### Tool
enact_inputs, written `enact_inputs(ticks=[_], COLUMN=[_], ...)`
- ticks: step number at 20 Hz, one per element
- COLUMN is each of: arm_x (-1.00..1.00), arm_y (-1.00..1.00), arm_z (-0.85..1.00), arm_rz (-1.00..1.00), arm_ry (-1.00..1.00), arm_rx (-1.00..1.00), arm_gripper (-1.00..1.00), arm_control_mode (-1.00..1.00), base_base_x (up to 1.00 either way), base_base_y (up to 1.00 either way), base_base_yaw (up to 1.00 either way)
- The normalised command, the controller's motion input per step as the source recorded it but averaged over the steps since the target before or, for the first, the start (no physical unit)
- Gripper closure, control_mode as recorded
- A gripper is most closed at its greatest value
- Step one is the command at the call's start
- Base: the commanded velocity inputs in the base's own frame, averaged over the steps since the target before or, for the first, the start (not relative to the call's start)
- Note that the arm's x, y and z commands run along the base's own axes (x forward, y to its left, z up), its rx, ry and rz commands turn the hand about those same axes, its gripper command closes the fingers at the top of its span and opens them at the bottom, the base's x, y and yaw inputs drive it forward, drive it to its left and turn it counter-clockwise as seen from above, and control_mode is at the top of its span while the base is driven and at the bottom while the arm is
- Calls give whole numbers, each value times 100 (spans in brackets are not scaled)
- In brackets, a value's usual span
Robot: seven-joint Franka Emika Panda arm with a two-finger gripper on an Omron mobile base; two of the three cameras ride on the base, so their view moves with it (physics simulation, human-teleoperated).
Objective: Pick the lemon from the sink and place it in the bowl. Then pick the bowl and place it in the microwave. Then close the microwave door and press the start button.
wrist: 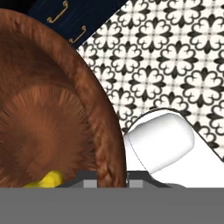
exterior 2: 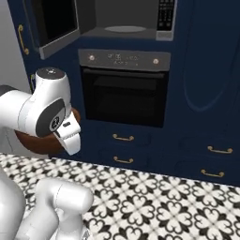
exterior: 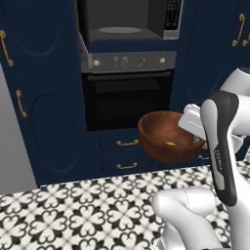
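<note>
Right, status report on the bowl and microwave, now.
Gripper clamped on bowl rim, bowl off the floor. Lemon inside. Microwave above, door open, cavity clear. Nothing blocking.

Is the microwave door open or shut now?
Open. The door swings out to the left, and the microwave cavity with its round plate shows.

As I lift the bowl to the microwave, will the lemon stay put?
Probably, yes. The lemon is small, oval and loose, but it rests in the bowl. The bowl is deep and already tilted, yet holds it; its walls should contain it if kept near level.
</note>
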Motion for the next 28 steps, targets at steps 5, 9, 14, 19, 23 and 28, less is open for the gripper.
enact_inputs(ticks=[5,9,14,19,23,28], arm_x=[0,0,0,0,0,0], arm_y=[0,0,0,0,0,0], arm_z=[0,0,0,0,0,0], arm_rz=[0,0,0,0,0,0], arm_ry=[0,0,0,0,0,0], arm_rx=[0,0,0,0,0,0], arm_gripper=[100,100,100,100,100,100], arm_control_mode=[100,100,100,100,100,100], base_base_x=[67,82,77,73,56,38], base_base_y=[-30,-1,0,8,19,32], base_base_yaw=[1,-1,0,-2,-7,-5])
